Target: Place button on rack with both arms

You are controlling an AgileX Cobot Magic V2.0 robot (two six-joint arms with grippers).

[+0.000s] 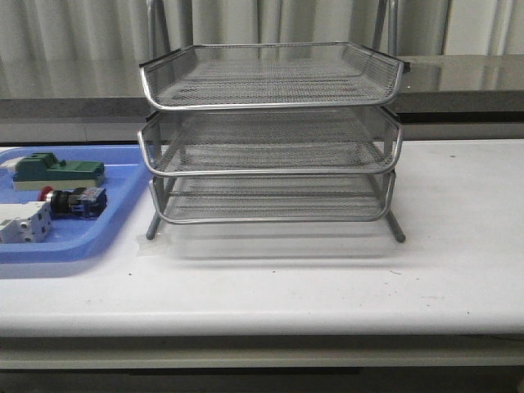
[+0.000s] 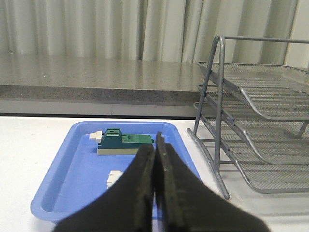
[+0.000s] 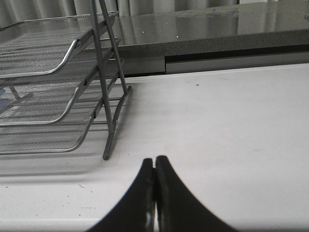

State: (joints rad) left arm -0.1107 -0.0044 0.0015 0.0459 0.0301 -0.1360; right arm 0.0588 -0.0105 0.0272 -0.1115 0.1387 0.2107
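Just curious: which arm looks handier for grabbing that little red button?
The left. Its tool, shut, faces the blue tray holding the button; the right tool sees only the rack and bare table.

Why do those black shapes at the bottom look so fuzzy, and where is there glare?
In the left wrist view the left pincer sits too close to the lens, so it blurs; likewise the right pincer in the right wrist view, where the counter shows glare. In the front view the rack casts a soft shadow.
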